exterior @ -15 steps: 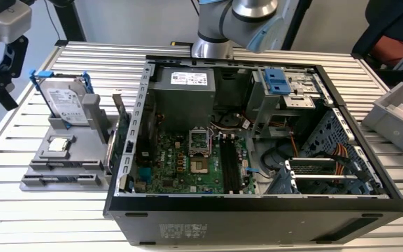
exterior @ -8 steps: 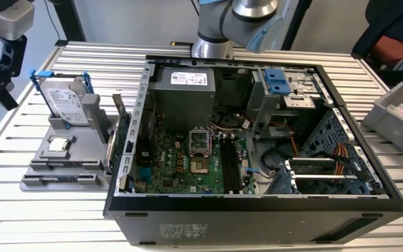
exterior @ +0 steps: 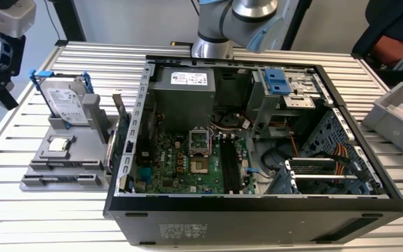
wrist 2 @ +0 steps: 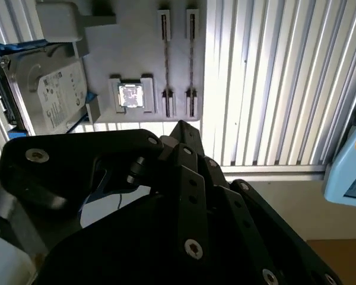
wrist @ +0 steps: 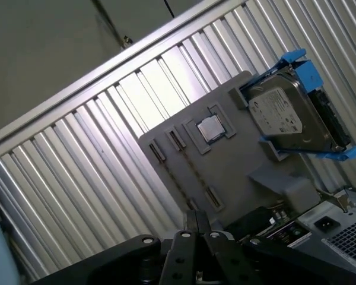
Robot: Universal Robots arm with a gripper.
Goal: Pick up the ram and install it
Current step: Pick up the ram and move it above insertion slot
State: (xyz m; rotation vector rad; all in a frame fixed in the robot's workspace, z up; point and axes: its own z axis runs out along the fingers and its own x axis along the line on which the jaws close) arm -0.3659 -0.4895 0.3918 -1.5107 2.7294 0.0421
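My gripper [exterior: 6,97] hangs high over the table's edge, to the exterior view's left of the grey parts holder [exterior: 40,181]. In both wrist views its black fingertips [wrist 2: 181,127] [wrist: 196,218] meet, with nothing visible between them. They point down toward the holder [wrist 2: 136,47] [wrist: 225,172]. The ram sticks stand edge-on in the holder's two narrow slots. They show only as thin dark lines. The open computer case [exterior: 257,207] lies at centre, its black motherboard slots [exterior: 231,163] running lengthwise beside the processor socket.
A silver hard drive [exterior: 65,105] [wrist 2: 53,101] [wrist: 285,116] with blue clips stands at the holder's back, with a processor chip [exterior: 59,144] [wrist 2: 130,96] [wrist: 212,129] in front of it. A green card [exterior: 121,136] stands between holder and case. A grey bin [exterior: 398,118] sits at the exterior view's right.
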